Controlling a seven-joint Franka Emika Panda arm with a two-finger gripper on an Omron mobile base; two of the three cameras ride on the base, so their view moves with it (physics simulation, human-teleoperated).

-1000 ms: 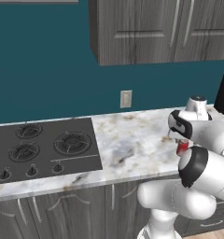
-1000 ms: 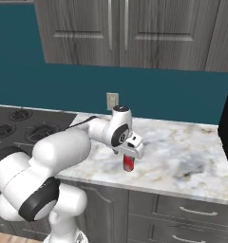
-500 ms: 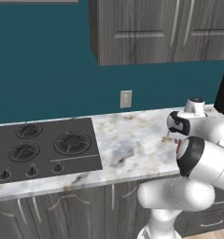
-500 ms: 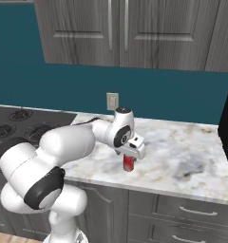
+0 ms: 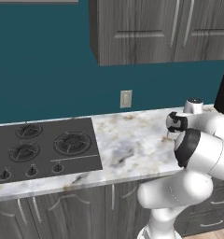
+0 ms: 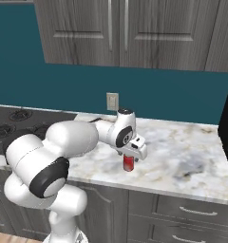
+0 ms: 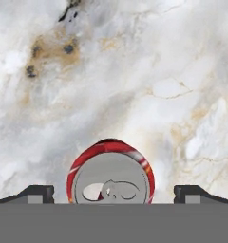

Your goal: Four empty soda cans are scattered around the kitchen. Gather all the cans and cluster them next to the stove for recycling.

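Since the gripper (image 7: pixel 111 192) hangs straight over the soda can (image 7: pixel 110 173), your fingers (image 7: pixel 37 192) sit apart at 9 and 3 o'clock, straddling it ungripped. Can stands upright on the worktop (image 6: pixel 182 152), well apart from the stove (image 5: pixel 39 147).

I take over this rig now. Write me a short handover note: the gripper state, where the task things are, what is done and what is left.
Gripper: open, pointing down over one soda can, a fingertip on each side of it, not closed on it.
Soda can: upright on the marble counter, near the front edge, apart from the stove, which is further left on the same counter.
Done: the gripper is lined up over the can; no can stands next to the stove.
Left: close on this can, carry it next to the stove, then find and bring the other three cans.
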